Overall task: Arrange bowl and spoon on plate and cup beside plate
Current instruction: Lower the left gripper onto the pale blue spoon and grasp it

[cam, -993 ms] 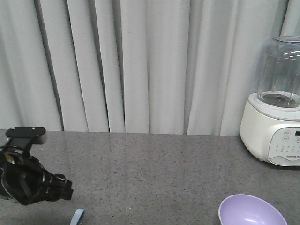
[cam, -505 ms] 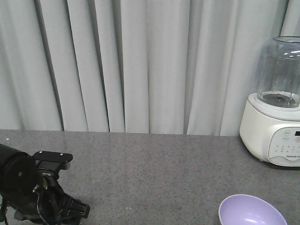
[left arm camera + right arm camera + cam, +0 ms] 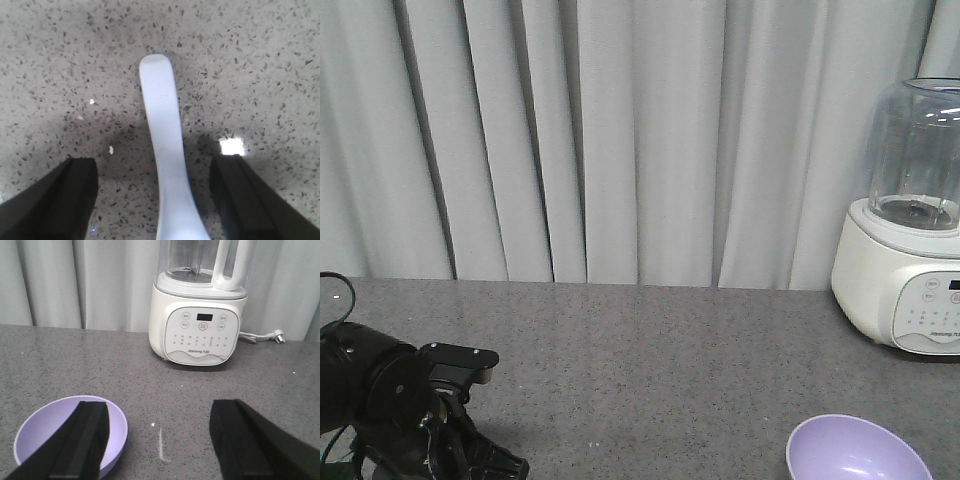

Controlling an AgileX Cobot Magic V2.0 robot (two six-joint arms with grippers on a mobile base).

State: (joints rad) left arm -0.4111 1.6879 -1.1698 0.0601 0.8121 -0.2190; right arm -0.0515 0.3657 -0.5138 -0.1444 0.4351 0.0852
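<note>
Grey speckled counter, pale pleated curtain behind it.

Left end effector: jaws wide apart, nothing gripped. Low over the counter, one finger on each side of the spoon. Clear gap on both sides, no contact that I can see.

Spoon lies flat on the counter. Handle runs up the middle of the left wrist view, rounded tip pointing away from the camera. Scoop end is cut off by the bottom edge (can't see it). Small bright patch on the counter just beside the right-hand finger, plus a few white specks to the left of the handle.

Right end effector: also spread wide and empty, above bare counter. Its left finger overlaps the bowl in view; it doesn't touch it.

Bowl is upright and empty, at the lower right edge of the front view, partly cropped. White blender with a clear jug stands behind it near the curtain, well apart from the bowl. Its cord and plug lie on the counter beside the base.
</note>
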